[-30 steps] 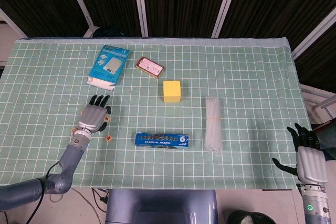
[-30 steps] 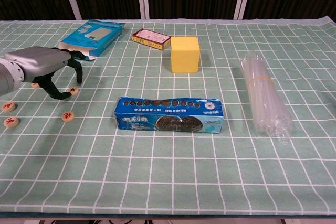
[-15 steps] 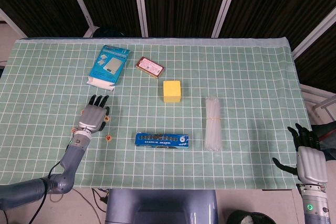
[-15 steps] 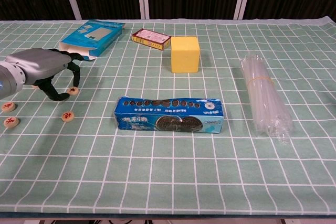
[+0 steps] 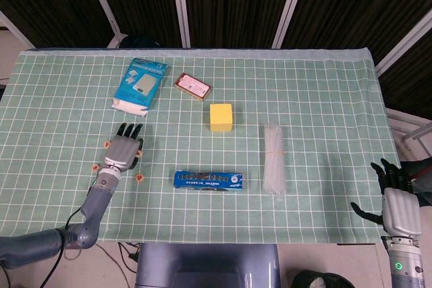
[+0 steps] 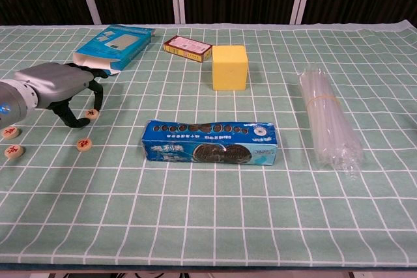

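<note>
The left hand [image 6: 62, 86] hovers palm down over the green checked cloth [image 6: 208, 213] with its fingers curled around a small round wooden disc [image 6: 92, 114], fingertips beside it, though a firm grasp cannot be told. 4 more discs lie nearby, the closest [image 6: 84, 144] just in front. The right hand [image 5: 397, 208] rests released, fingers spread, off the table's edge.
</note>
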